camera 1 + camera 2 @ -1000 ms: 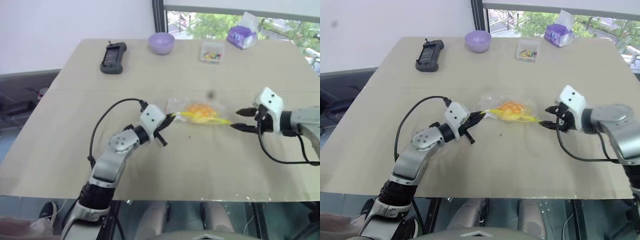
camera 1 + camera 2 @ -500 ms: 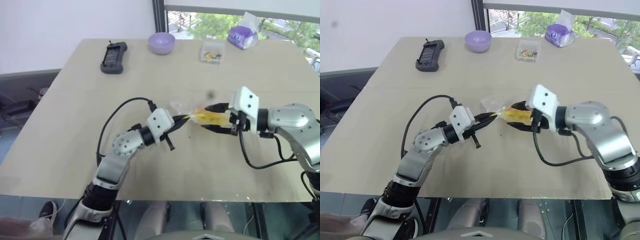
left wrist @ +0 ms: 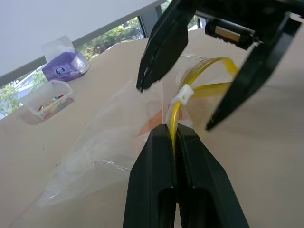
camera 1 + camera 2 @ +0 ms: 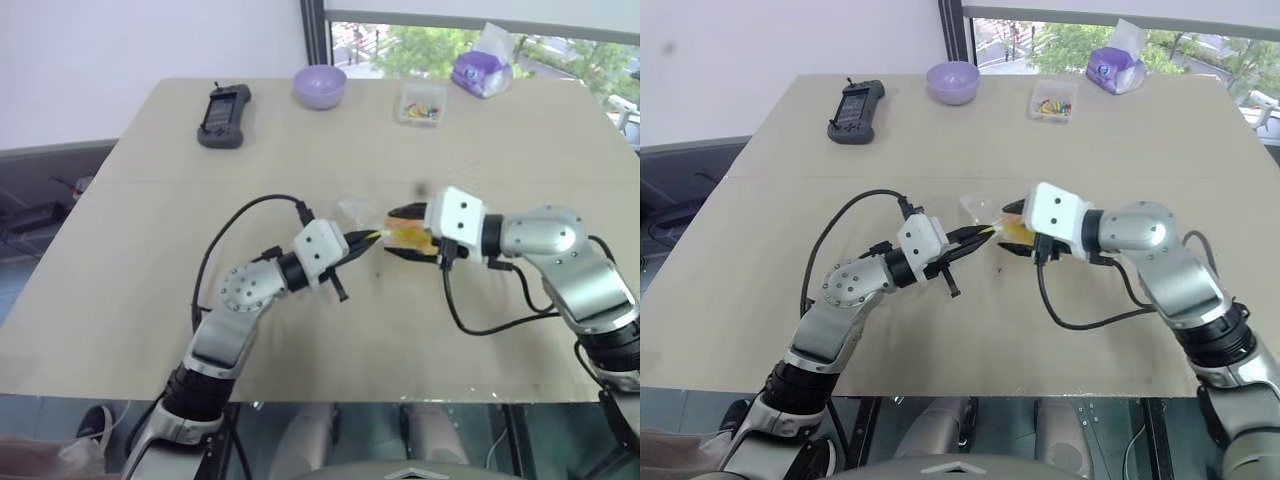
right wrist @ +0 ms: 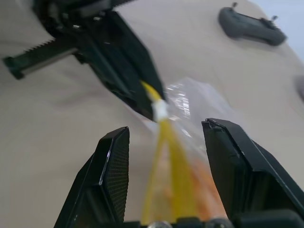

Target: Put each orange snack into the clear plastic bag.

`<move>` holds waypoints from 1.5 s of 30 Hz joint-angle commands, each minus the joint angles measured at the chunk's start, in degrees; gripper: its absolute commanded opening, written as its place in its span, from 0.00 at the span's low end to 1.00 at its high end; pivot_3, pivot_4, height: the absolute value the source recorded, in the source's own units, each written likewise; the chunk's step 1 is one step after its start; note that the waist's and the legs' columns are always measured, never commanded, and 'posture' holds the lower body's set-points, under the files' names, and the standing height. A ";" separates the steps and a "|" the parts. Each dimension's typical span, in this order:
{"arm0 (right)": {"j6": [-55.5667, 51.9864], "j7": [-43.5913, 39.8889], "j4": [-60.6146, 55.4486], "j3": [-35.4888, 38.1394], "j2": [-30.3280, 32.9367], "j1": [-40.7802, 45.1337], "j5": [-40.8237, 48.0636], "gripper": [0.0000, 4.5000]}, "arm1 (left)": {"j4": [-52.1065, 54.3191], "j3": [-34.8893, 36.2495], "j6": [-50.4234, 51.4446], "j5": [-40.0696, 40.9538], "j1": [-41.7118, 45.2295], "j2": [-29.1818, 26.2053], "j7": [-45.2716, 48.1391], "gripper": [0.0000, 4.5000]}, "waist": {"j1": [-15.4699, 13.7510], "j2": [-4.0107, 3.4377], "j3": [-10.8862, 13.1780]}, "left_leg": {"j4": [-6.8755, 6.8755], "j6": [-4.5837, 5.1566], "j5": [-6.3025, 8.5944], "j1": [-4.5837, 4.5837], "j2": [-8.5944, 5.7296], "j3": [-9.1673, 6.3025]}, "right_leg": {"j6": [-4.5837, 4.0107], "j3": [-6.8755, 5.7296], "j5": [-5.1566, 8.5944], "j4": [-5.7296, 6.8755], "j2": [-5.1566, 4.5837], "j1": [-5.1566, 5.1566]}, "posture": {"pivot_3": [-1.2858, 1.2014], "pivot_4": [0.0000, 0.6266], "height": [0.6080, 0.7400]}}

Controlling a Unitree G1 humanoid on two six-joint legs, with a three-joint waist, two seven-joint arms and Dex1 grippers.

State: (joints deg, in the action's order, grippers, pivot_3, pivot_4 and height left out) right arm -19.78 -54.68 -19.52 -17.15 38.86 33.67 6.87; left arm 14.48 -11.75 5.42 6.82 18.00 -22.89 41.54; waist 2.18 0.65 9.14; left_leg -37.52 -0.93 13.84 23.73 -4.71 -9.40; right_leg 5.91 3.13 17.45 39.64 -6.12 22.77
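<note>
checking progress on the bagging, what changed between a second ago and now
The right gripper swept left along the clear plastic bag; its open jaws now straddle the yellow strip near the left gripper. The bag bunched up and its left end lifted. Left jaws stay shut on the strip; bowl, box and controller unmoved.

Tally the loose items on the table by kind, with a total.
Clear plastic bag: 1
Orange snack, inside that bag: 1
Lilac bowl: 1
Black handheld controller: 1
Small clear box of colourful bits: 1
Purple tissue pack: 1
Total: 6
</note>
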 commanded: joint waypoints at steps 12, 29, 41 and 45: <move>2.43 0.76 -1.65 1.33 -1.17 2.17 -2.57 0.01 | 0.98 0.35 -0.87 0.09 0.71 0.34 -1.04 0.00 | -0.01 0.00 0.00 | 0.00 0.00 0.00 0.00 0.00 -0.01 | 0.00 0.00 0.00 0.00 0.00 0.00 | 0.52 0.24 1.00; 3.72 0.74 -1.89 1.96 -2.63 3.13 -3.86 0.39 | 0.58 0.49 -0.44 0.00 0.79 0.56 -1.13 0.00 | 0.01 0.00 0.00 | 0.00 0.00 0.00 0.00 0.00 -0.01 | 0.00 0.00 0.00 0.00 0.00 0.00 | 0.52 0.24 1.00; 3.88 1.25 -1.36 2.55 -2.24 3.34 -4.71 0.01 | 0.31 0.50 -0.39 0.05 0.97 0.50 -1.31 0.00 | 0.02 0.00 0.00 | 0.01 0.00 0.00 0.00 0.00 -0.02 | 0.00 -0.01 0.00 0.00 0.01 0.00 | 0.52 0.24 1.00; 3.88 1.55 -1.17 2.97 -2.28 3.58 -4.83 0.01 | 0.32 0.50 -0.37 0.04 0.96 0.51 -1.35 0.00 | 0.02 0.00 0.00 | 0.01 0.00 0.00 0.00 0.00 -0.01 | 0.00 0.00 0.00 0.00 0.01 0.00 | 0.52 0.24 1.00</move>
State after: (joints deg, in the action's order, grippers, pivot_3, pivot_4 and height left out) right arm -17.05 -54.57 -19.32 -17.06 36.42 35.36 2.34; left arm 14.45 -10.89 5.53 6.86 18.97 -22.23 39.76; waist 2.20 0.65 9.14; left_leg -37.51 -0.93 13.84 23.73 -4.71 -9.42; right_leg 5.91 3.12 17.45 39.64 -6.11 22.77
